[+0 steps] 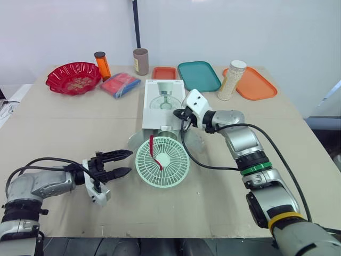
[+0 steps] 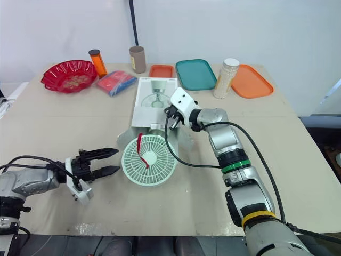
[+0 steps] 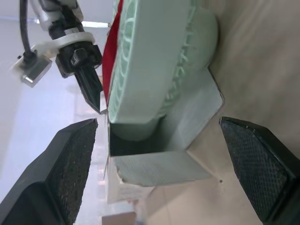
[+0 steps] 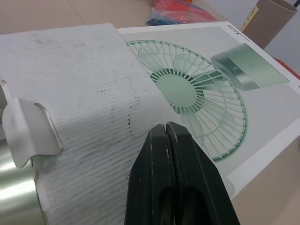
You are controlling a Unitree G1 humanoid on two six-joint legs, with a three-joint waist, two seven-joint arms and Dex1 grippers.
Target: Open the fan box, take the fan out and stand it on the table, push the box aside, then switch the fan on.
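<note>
The white fan box (image 1: 162, 103) lies flat mid-table, its flaps spread open at the near end. The mint-green fan (image 1: 162, 161) with a red strap leans out of that opening, grille facing up and toward me, its foot (image 3: 140, 129) still in the box mouth. My left gripper (image 1: 120, 163) is open at table height just left of the fan, apart from it; its fingers (image 3: 70, 168) frame the fan's edge. My right gripper (image 1: 179, 114) is shut with nothing between its fingers, its tips (image 4: 169, 133) right over the box's top near the open end.
Along the far side of the table stand a red bowl (image 1: 73, 78), an orange bottle (image 1: 102, 65), a brown tube (image 1: 140, 61), a red and blue packet (image 1: 120, 85), a small orange tray (image 1: 164, 73), a teal tray (image 1: 199, 76), a tall jar (image 1: 232, 80) and an orange tray (image 1: 250, 84).
</note>
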